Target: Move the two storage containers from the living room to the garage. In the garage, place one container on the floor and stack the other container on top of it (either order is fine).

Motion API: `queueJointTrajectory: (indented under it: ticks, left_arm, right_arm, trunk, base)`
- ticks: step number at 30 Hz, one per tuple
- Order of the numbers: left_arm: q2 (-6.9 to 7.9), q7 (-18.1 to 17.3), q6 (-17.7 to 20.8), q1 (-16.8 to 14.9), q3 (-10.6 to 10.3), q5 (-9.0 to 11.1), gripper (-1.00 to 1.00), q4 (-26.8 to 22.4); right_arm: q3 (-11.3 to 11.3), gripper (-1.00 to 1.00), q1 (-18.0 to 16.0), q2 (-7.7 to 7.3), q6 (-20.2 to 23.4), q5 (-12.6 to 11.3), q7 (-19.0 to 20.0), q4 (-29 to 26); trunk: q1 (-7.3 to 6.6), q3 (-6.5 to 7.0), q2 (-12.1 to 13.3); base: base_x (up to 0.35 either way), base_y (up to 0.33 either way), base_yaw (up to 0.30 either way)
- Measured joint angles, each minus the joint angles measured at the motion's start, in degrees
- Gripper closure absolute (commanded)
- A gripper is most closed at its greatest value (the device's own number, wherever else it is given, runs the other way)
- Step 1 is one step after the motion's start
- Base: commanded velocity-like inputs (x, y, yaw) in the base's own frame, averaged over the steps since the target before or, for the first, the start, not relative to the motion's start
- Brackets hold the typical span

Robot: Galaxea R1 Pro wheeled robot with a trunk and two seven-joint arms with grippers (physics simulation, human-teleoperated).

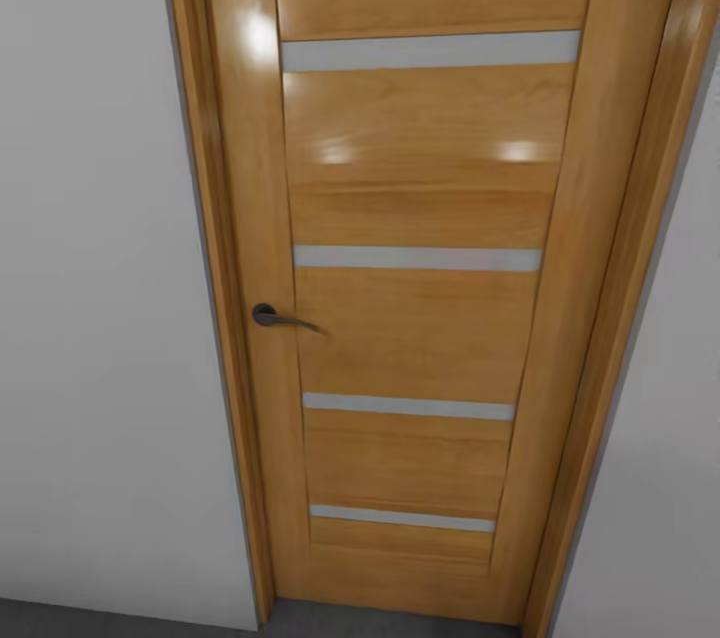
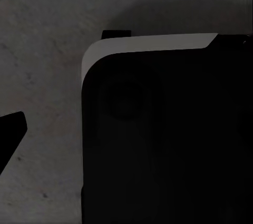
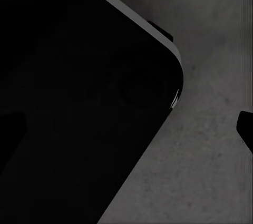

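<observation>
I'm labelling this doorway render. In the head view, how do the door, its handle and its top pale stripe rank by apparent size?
1. The door, by far the largest.
2. The top pale stripe, spanning the door's inner panel.
3. The handle, smallest.

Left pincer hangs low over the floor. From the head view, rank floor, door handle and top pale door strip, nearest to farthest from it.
1. Floor, along the bottom edge.
2. Door handle, mid-height, on the door left side.
3. Top pale strip, high on the door.
Hedged: judged from the pincer's fingertip over grey floor.
</observation>
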Motion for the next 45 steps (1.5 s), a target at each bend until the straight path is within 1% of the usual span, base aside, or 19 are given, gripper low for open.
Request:
queueJointTrajectory:
  ticks: [4, 12, 20, 25, 32, 45]
  left_arm:
    - [0.00, 0.0, 0.0, 0.0, 0.0, 0.0, -1.00, 0.0]
    - [0.00, 0.0, 0.0, 0.0, 0.0, 0.0, -1.00, 0.0]
    - [0.00, -0.1, 0.0, 0.0, -0.2, -0.1, -1.00, 0.0]
    - [0.00, 0.0, 0.0, 0.0, -0.1, -0.1, -1.00, 0.0]
    - [0.00, 0.0, 0.0, 0.0, 0.0, -0.1, -1.00, 0.0]
    - [0.00, 0.0, 0.0, 0.0, 0.0, 0.0, -1.00, 0.0]
  right_arm:
    - [0.0, -1.00, 0.0, 0.00, 0.0, 0.0, 0.0, 0.0]
    - [0.0, -1.00, 0.0, 0.00, 0.0, -0.3, 0.0, 0.0]
    - [0.0, -1.00, 0.0, 0.00, 0.0, -0.5, 0.0, 0.0]
    - [-0.1, -1.00, 0.0, 0.06, 0.0, -0.7, 0.0, 0.0]
    - [-0.1, -1.00, 0.0, 0.09, 0.0, -0.8, 0.0, 0.0]
    - [0.0, -1.00, 0.0, 0.09, 0.1, -0.8, 0.0, 0.0]
  trunk:
    - [0.00, 0.00, 0.0]
    - [0.01, 0.00, 0.0]
    - [0.00, 0.00, 0.0]
    - [0.01, 0.00, 0.0]
    - [0.01, 0.00, 0.0]
    - [0.01, 0.00, 0.0]
  base:
    - [0.087, -0.215, 0.000]
    - [0.011, -0.020, 0.000]
    - [0.126, -0.089, 0.000]
    - [0.023, -0.017, -0.008]
    - [0.003, -0.002, -0.109]
    - [0.000, 0.000, -0.004]
